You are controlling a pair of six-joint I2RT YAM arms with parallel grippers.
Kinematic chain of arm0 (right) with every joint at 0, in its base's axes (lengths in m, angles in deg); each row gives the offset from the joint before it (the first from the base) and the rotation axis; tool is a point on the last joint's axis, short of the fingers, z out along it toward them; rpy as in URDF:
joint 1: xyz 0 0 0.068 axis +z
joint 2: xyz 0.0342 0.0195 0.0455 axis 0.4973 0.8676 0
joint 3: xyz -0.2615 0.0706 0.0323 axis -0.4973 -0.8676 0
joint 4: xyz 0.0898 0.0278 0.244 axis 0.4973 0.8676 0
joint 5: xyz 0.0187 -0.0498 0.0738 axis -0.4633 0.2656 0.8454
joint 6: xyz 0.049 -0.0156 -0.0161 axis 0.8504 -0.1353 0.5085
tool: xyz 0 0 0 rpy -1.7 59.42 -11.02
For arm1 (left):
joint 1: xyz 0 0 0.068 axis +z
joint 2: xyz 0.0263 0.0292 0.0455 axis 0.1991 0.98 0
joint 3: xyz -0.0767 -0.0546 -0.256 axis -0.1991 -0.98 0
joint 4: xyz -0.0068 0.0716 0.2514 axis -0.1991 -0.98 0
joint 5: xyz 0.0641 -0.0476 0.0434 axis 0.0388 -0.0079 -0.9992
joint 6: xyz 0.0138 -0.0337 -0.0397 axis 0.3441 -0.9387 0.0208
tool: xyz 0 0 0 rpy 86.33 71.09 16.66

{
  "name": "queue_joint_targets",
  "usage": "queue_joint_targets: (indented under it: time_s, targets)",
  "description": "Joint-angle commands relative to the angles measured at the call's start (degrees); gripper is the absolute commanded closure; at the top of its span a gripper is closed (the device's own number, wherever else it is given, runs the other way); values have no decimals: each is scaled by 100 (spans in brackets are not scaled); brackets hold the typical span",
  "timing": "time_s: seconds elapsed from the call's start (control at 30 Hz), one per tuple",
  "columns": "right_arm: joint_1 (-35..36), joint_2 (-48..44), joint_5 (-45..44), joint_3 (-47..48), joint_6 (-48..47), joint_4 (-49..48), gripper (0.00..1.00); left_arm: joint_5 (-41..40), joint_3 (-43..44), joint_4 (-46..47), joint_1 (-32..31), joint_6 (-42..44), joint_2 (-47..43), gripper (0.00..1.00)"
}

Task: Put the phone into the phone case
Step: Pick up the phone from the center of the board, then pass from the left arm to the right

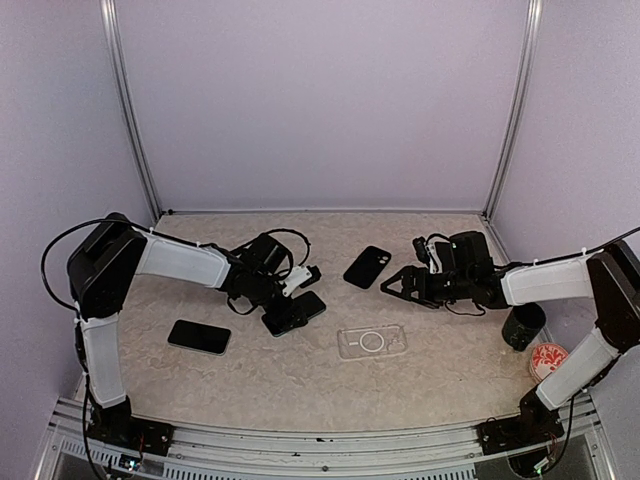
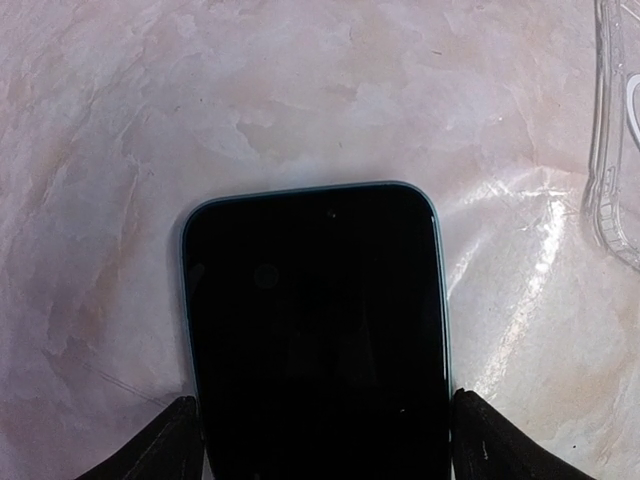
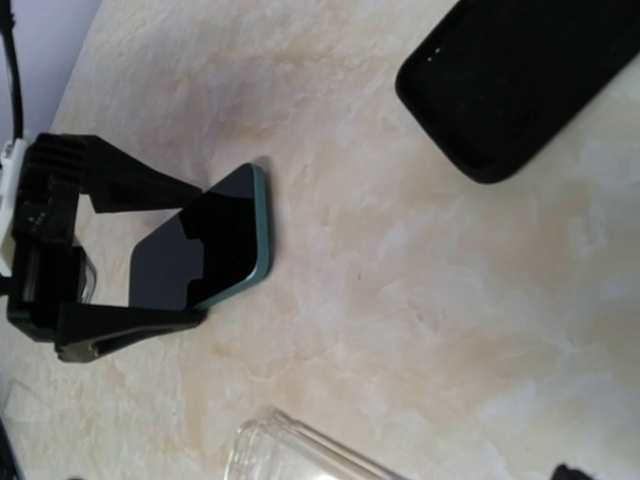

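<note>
Left gripper (image 1: 283, 308) is clenched on the phone (image 2: 315, 320). From its wrist camera I see black fingers (image 2: 165, 445) pressed against both long edges, teal rim showing, screen up. The phone sits mid-table with its free end aimed back and to the right. The phone case (image 1: 372, 342) lies flat on the marbled table (image 1: 300, 390) just to the right and nearer me, apart from the phone and touched by nothing. Right gripper (image 1: 392, 286) hangs beyond the case, pointing left. It is spread open, and it holds nothing I can see. A second black phone (image 1: 199, 336) lies left, and a black phone-shaped slab (image 1: 367, 266) sits further back.
</note>
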Motion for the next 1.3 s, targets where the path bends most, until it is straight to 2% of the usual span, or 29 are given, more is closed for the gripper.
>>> queue_joint_targets:
  time_s: [0.0,0.43,0.93,1.27]
  targets:
    - [77,52,66,13,41,-136,1,-135,28,-476,-40,63,286,18]
    - [78,79,83,-17,68,-204,1,121,34,-433,-40,62,206,43]
    - [87,354,347,26,340,-530,0,363,-395,444,-105,-219,-566,45]
    - [157,590,615,80,655,-862,0,308,-482,729,-456,-304,-825,45]
